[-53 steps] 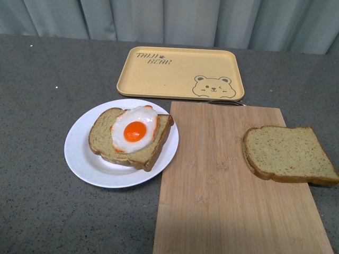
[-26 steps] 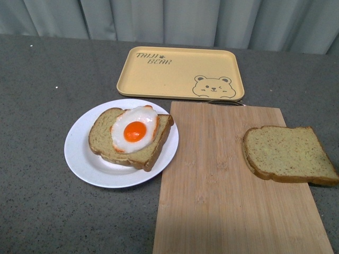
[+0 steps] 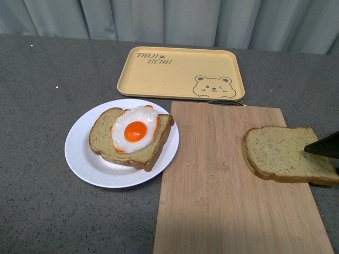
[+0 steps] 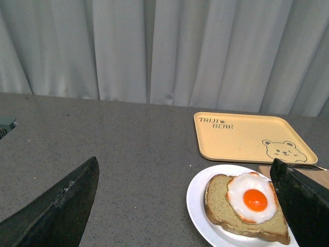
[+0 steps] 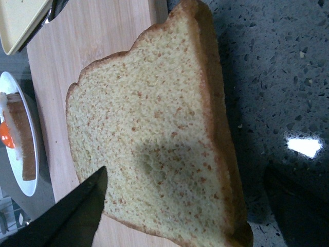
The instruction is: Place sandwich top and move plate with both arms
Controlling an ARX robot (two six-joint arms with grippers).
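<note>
The sandwich top (image 3: 288,153) is seen lying flat at the right edge of the wooden board (image 3: 222,190), its outer side overhanging the counter (image 3: 37,106); it is unmoved since half a second ago. What is new is a dark fingertip (image 3: 323,146) of the right claw (image 5: 185,172), now shown at the right border of the front view over the slice's corner, where nothing was seen before; in the right wrist view its jaws are spread wide over the slice, and contact cannot be told. The left claw (image 4: 184,162) is likewise held wide, gripping nothing; the plate (image 3: 85,159), bearing the egg-topped slice (image 3: 132,137), is set against the board's left edge, unchanged.
</note>
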